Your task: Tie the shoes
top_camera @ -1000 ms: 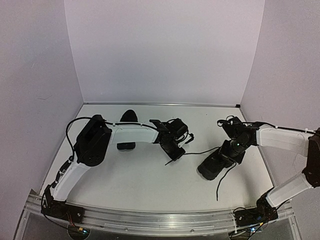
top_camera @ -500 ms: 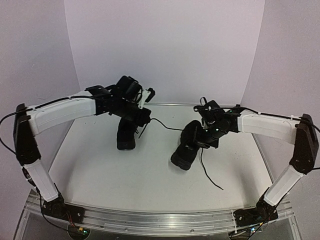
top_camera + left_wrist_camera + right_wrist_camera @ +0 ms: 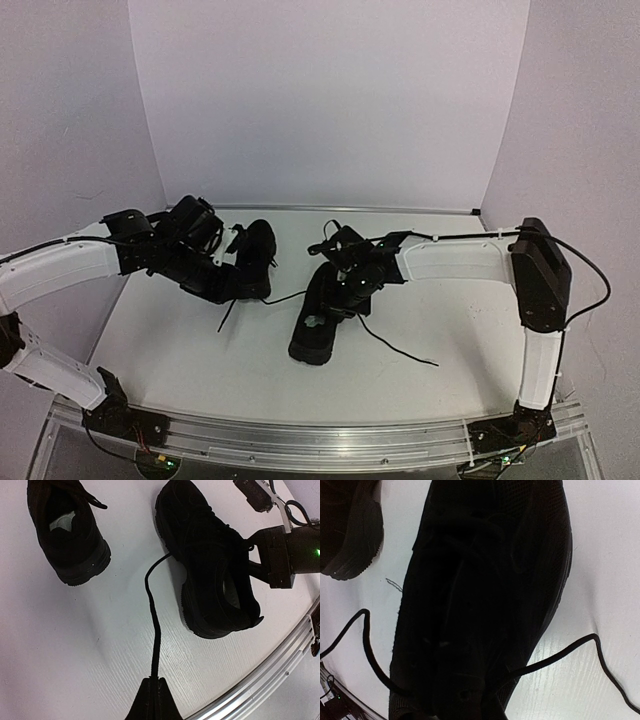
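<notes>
- L arm: left gripper point(image 3: 155, 694) closed tight on a thin black lace point(image 3: 152, 625); the lace runs from the fingertips up to the side of the second shoe point(image 3: 210, 575).
- R arm: right gripper point(image 3: 343, 287) sits down on the second shoe's lacing, jaws near-closed; can't tell what they pinch, black on black.
- First shoe point(image 3: 67, 530), pale patch inside, lies on the table point(image 3: 200, 370) beside the second, not touching.
- Second shoe is mid-table, near the front rail point(image 3: 280, 650); another lace end point(image 3: 400, 350) trails to its right.
</notes>
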`<act>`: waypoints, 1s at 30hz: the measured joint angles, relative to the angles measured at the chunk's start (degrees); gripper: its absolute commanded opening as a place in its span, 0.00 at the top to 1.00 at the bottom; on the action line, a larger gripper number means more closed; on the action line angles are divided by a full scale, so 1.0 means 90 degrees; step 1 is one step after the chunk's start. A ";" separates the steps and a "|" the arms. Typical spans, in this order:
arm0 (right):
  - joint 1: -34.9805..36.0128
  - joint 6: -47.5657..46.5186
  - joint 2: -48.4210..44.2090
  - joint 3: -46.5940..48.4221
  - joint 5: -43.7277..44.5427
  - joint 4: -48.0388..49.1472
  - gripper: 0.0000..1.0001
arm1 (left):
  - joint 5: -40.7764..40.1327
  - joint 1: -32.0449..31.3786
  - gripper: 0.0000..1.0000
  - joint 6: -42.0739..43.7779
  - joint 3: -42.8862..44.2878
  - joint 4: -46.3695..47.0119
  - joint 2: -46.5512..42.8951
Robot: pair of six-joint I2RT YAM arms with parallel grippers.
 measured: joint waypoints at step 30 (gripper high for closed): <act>-0.0575 -0.1463 -0.1818 -0.2301 0.0159 -0.1868 0.33 | 0.1256 0.0000 1.00 0.0581 0.0292 -0.0216 0.0316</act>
